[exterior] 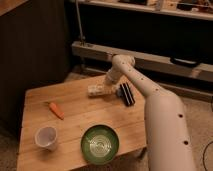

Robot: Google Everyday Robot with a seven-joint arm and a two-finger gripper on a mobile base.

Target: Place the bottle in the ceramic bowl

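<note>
The small whitish bottle (96,90) lies on its side at the far middle of the wooden table (75,125). My gripper (107,89) is at the bottle's right end, low over the table at the end of the white arm (150,105). The dark green ceramic bowl (100,143) with pale rings inside sits near the table's front edge, well in front of the bottle.
An orange carrot (56,110) lies at the left middle. A white translucent cup (45,137) stands at the front left. A black ridged rectangular object (127,93) lies right of the gripper. A dark cabinet and a metal rail run behind the table.
</note>
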